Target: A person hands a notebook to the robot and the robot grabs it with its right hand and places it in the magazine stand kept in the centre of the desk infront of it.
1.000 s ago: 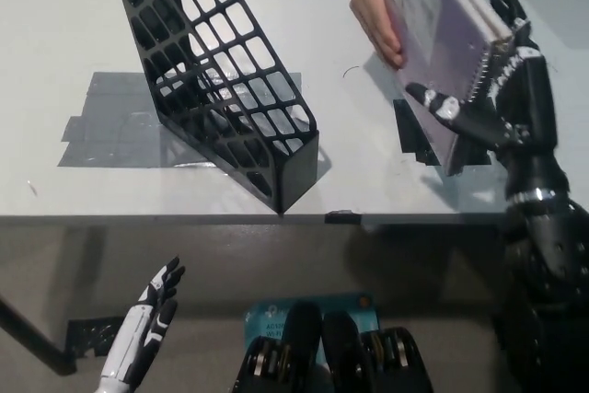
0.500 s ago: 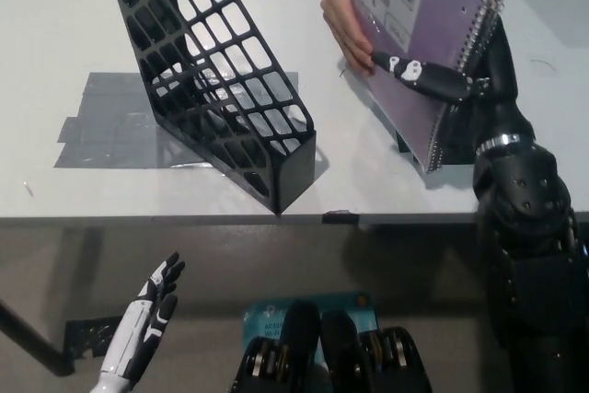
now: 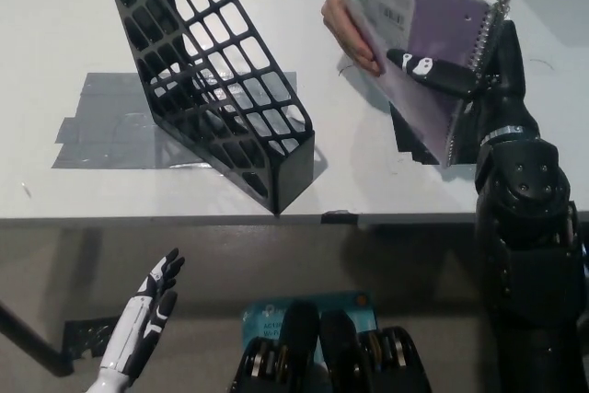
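Note:
A purple spiral-bound notebook [image 3: 419, 39] is held tilted above the right side of the desk. My black right hand [image 3: 460, 71] is shut on its spiral edge, thumb across the cover. A person's hand [image 3: 348, 29] still grips the notebook's left edge. The black mesh magazine stand [image 3: 207, 75] stands on grey tape at the middle of the desk, left of the notebook, with its opening facing up. My white left hand [image 3: 147, 324] rests open below the desk edge at lower left.
The white desk [image 3: 55, 25] ends in a front edge [image 3: 184, 220] across the middle of the picture. Grey tape [image 3: 101, 126] lies under the stand. A dark tape patch [image 3: 409, 140] shows beneath the notebook.
The notebook has swung leftward toward the stand. My right hand has closed its thumb over the cover. The person's hand has stayed on the notebook.

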### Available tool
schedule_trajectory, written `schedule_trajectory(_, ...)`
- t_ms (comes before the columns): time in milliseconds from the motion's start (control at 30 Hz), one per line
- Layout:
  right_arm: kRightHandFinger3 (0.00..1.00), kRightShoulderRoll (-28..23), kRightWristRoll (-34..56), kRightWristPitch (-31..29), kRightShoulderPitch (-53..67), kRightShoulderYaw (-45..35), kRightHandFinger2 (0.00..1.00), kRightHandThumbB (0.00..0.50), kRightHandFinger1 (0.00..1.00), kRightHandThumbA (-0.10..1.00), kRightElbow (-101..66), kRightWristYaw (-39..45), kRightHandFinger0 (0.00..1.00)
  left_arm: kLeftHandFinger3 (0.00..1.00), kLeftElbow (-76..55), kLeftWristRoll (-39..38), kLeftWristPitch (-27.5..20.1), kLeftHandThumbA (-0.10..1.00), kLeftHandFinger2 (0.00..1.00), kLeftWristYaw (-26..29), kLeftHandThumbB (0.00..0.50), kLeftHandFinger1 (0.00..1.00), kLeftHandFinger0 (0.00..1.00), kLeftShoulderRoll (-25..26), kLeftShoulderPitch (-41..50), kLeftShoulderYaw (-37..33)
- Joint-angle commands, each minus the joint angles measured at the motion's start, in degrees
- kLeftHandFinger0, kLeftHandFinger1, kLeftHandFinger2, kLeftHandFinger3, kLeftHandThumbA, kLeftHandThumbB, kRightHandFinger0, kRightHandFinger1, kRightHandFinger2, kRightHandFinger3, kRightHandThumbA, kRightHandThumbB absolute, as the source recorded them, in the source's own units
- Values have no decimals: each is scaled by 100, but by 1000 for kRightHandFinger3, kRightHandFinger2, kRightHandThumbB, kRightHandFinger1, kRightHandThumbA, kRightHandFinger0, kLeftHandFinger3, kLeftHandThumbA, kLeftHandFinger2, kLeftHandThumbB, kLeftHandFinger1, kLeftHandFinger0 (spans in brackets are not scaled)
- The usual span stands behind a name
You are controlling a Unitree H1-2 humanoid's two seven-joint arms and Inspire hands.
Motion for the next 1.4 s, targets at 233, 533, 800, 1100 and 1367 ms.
schedule_trajectory(233, 0, 183, 1112, 10, -241, -435, 0, 40, 0, 970, -377, 367, 0, 1000, -55, 22, -212, 1000, 1000, 91, 500, 1000, 1000, 100, -46, -9)
schedule_trajectory(533, 0, 464, 2512, 349, -397, -1079, 0, 38, 0, 931, -1066, 576, 0, 1000, -56, 50, -212, 1000, 1000, 119, 500, 1000, 1000, 110, -39, -35)
schedule_trajectory(800, 0, 576, 3344, 357, -534, -1222, 0, 33, 0, 950, -1678, 95, 0, 1000, -49, 30, -212, 1000, 1000, 136, 500, 1000, 1000, 61, 6, -52)
schedule_trajectory(1100, 0, 744, 3262, 357, -786, -1083, 0, 22, 0, 957, -2098, -170, 0, 1000, -81, 63, -212, 1000, 1000, 156, 500, 1000, 1000, 90, 77, -62)
schedule_trajectory(1367, 0, 1034, 3198, 242, -1216, -1078, 0, 9, 0, 925, -2125, -408, 0, 1000, -59, 43, -212, 1000, 1000, 175, 500, 1000, 1000, 81, 97, -57)
